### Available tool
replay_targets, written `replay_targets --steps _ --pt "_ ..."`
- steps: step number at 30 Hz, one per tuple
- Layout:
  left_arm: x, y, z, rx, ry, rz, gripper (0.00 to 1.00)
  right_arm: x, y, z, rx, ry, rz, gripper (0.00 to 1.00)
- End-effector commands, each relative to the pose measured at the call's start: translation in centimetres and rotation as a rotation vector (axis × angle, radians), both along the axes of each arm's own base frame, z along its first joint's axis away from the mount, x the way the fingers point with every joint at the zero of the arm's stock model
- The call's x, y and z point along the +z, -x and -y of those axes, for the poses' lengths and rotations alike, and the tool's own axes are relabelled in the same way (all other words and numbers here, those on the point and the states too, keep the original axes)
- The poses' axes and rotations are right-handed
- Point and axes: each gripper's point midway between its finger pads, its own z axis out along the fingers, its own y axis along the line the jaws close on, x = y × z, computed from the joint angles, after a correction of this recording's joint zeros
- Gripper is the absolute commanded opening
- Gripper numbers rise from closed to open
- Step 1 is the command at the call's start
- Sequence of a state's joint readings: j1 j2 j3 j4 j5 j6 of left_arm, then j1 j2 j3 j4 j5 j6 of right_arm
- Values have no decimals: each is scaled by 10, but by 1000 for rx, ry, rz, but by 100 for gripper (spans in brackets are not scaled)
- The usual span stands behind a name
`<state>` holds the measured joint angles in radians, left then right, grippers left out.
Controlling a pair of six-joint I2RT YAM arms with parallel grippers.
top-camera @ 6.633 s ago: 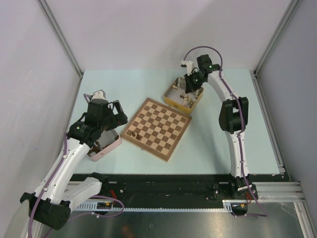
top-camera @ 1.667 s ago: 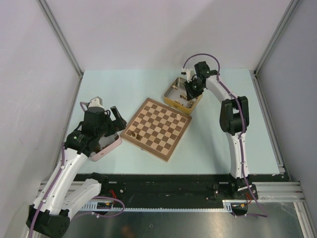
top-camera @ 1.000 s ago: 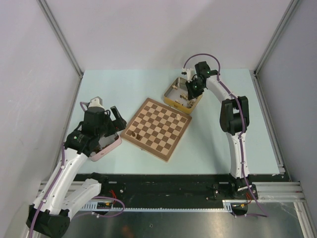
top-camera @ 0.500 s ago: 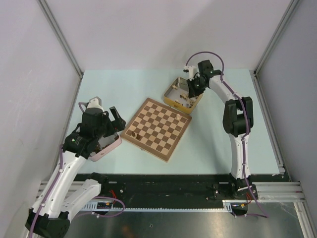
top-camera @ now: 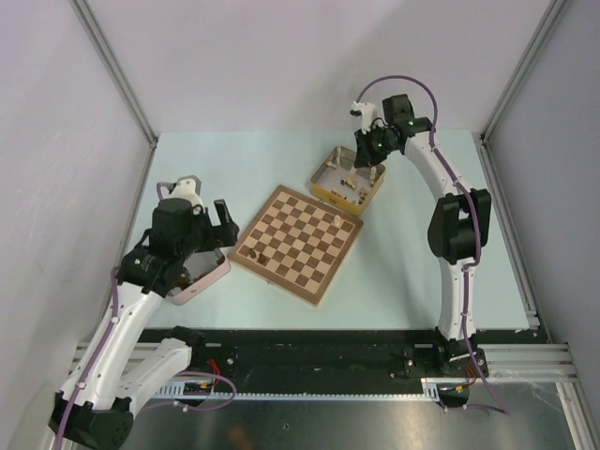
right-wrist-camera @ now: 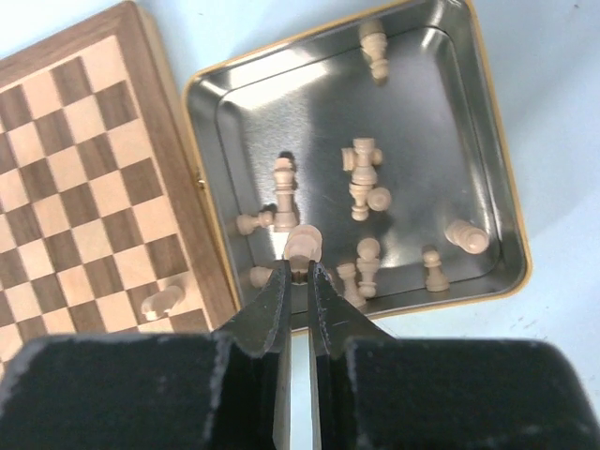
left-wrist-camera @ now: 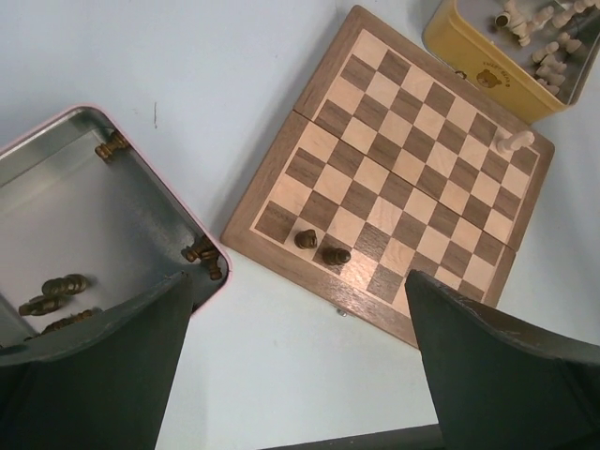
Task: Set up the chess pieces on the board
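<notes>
The board (top-camera: 298,244) lies tilted mid-table, with two dark chess pieces (left-wrist-camera: 320,247) near its left edge and one pale piece (left-wrist-camera: 514,142) standing at its far corner. My right gripper (right-wrist-camera: 298,273) hangs above the yellow tin (right-wrist-camera: 487,169), shut on a pale chess piece (right-wrist-camera: 305,245). Several pale pieces (right-wrist-camera: 366,178) lie in that tin. My left gripper (left-wrist-camera: 300,375) is wide open with nothing in it, hovering over the bare table between the pink tin (left-wrist-camera: 141,127) and the board (left-wrist-camera: 394,178).
The pink tin (top-camera: 208,277) left of the board holds several dark pieces (left-wrist-camera: 56,291). The yellow tin (top-camera: 323,180) touches the board's far corner. Grey walls and metal rails enclose the table on three sides.
My right gripper has risen out of the yellow tin with the pale piece in its jaws and shifted slightly back. The left arm has edged a little; its jaws stay open.
</notes>
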<state>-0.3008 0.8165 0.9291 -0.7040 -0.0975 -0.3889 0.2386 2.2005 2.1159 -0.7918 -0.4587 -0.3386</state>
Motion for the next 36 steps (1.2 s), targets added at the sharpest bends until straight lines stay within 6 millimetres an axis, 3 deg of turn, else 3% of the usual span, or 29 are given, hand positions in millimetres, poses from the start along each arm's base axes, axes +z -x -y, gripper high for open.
replay_targets --steps 1,9,11,15,17,23,25,28,29,36 --pt "15 -7 3 -80 -41 93 100 61 15 -25 87 -87 89 0" --pt "5 -6 6 -139 -58 208 100 69 60 -85 256 -61 125 0" --pt "11 -8 9 -152 -53 234 100 72 73 -103 295 -43 140 0" --pt "27 -18 9 -159 -83 281 100 77 81 -125 321 -38 166 0" --pt "29 -24 6 -167 -125 294 100 70 81 -133 328 -37 156 0" --pt "0 -33 3 -161 -173 233 100 51 81 -160 368 -16 161 0" --pt "3 -28 -3 -143 -186 253 100 54 79 -169 379 -21 185 0" --pt "6 -26 -13 -103 -211 281 100 40 76 -179 406 4 188 0" --pt "6 -26 -17 -83 -225 284 100 41 68 -180 399 31 217 0" --pt "4 -26 -24 -53 -252 280 100 32 62 -188 406 8 206 0"
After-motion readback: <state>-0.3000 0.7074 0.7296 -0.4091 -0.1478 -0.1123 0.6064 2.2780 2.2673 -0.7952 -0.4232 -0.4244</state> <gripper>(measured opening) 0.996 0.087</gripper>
